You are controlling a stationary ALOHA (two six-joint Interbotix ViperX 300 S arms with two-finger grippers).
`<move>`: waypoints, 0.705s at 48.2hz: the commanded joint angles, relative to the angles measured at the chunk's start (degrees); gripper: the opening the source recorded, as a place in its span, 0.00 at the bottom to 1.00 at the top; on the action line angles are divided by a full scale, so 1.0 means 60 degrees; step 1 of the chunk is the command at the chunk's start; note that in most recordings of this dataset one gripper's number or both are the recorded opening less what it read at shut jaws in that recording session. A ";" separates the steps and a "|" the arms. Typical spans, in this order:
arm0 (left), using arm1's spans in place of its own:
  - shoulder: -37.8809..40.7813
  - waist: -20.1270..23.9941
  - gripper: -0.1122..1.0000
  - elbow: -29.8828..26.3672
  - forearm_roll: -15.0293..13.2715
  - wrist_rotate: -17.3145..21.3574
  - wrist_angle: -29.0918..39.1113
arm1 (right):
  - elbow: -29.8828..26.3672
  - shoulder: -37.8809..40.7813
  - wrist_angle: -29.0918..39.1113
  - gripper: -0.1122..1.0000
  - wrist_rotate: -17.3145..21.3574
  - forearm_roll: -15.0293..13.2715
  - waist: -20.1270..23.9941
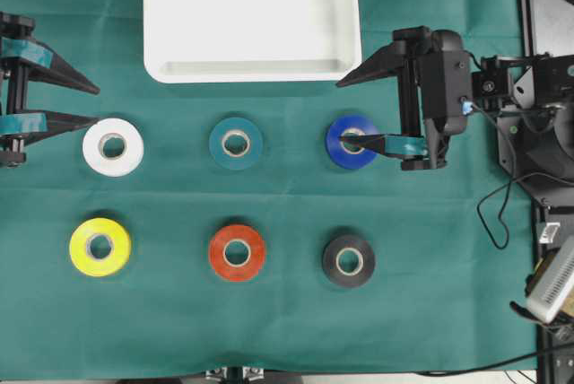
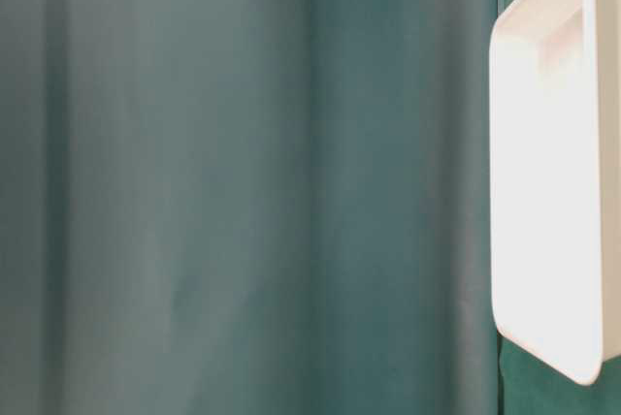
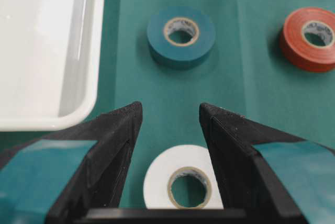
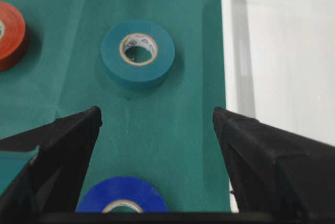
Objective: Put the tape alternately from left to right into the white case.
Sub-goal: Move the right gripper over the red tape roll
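Since nothing has gone into the white case [image 1: 251, 16] yet, we read this as the very start, with both arms lining up on the ends of the far row. Our left claw [image 1: 94, 104] is spread wide and carrying nothing, and the white roll [image 1: 113, 146] sits just ahead of its lower finger, framed between the two fingers in the wrist view, so that looks like pick number one. Past it we've got the teal roll [image 1: 236, 143] well ahead of that claw, and the yellow roll [image 1: 100, 247], red roll [image 1: 237, 252] and black roll [image 1: 349, 261] in the row in front, all lying flat on the green table [image 1: 287, 330] with space around each, which should make top-down grabs easy. The case sits off to the side of both claws, within reach of either. Our right claw [image 1: 356, 113] is equally wide and empty, its lower finger lying over the blue roll [image 1: 350, 142], probably staged for the second turn.
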 commanded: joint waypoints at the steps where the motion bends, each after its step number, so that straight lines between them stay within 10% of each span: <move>1: 0.0088 0.0015 1.00 -0.0264 -0.0029 0.0015 -0.0029 | -0.0264 -0.0059 -0.0044 0.94 0.0000 -0.0029 0.0059; 34: 0.0352 0.0000 1.00 -0.0586 -0.0044 -0.0396 0.0850 | -0.1333 0.0864 0.1069 0.94 0.0205 -0.0015 0.0894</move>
